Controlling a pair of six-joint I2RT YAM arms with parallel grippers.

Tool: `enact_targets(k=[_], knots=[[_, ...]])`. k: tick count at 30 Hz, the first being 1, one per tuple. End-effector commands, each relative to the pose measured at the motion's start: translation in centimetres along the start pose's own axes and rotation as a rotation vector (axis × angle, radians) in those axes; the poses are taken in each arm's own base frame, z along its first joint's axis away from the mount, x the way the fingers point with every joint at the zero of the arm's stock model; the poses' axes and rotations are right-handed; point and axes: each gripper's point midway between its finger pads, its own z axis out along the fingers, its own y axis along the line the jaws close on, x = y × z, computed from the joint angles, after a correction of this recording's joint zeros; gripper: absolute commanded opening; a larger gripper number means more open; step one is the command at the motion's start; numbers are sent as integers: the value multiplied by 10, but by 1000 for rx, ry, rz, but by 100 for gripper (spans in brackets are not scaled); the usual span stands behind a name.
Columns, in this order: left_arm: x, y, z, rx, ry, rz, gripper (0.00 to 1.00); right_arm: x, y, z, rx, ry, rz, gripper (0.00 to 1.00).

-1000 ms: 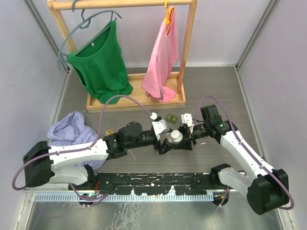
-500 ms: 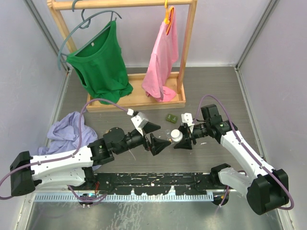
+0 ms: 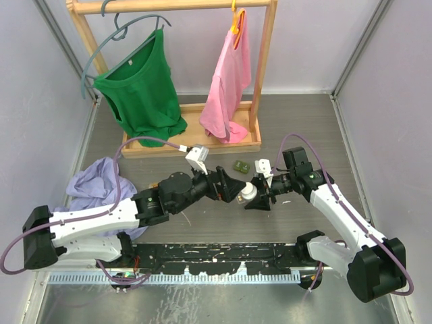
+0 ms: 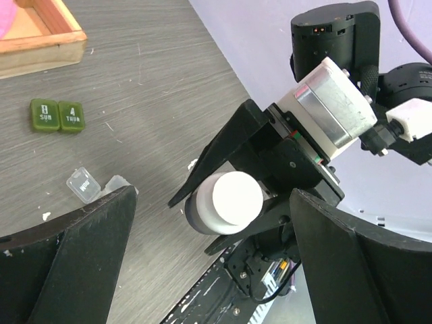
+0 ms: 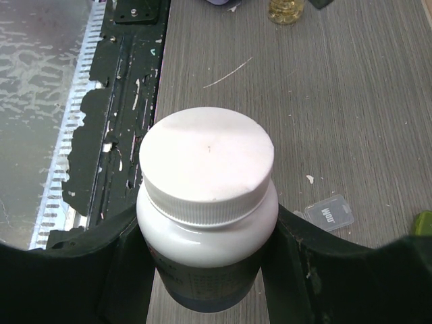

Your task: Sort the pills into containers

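Note:
My right gripper [image 3: 262, 195] is shut on a white pill bottle [image 3: 249, 192] with a white screw cap, held roughly upright above the table; the right wrist view shows the bottle [image 5: 206, 202] filling the jaws. My left gripper [image 3: 233, 186] is open, with its fingers on either side of the cap [image 4: 231, 198] and not touching it. A dark green pill box [image 3: 241, 165] lies on the table behind; it also shows in the left wrist view [image 4: 59, 115]. A clear pill box [image 4: 84, 183] lies near it and shows again in the right wrist view [image 5: 329, 214].
A wooden rack [image 3: 192, 143] with a green shirt [image 3: 140, 88] and a pink shirt [image 3: 231, 81] stands at the back. A lilac cloth [image 3: 98, 181] lies at left. A black rail [image 3: 216, 260] runs along the near edge. A small amber object [image 5: 287, 10] sits on the table.
My left gripper pulled back left from the bottle, then came back up to the cap, open. The right gripper kept hold of the bottle and barely moved.

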Motion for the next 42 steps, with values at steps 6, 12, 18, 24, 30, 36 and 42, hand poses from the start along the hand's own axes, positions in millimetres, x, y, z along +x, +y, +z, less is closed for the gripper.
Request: enact_targets(k=[6,12,18,24,30,36,42], knots=[[-7,-19,22,-72,-28,34,99,-17,-8,-2,13,-28,-62,15],[2,-16,36,-124,4,76,94,-18,-7,-3,14,-30,-65,15],[7,-14,41,-149,29,91,76,-19,-7,-3,14,-32,-70,15],[12,-14,40,-149,56,93,65,-19,-8,-3,16,-31,-69,15],[17,-20,38,-129,90,89,66,-18,-7,-3,15,-29,-66,15],[21,-28,36,-123,119,111,67,-18,-8,-3,16,-29,-65,15],[26,-26,36,-144,137,130,61,-18,-8,-3,16,-29,-64,15]])
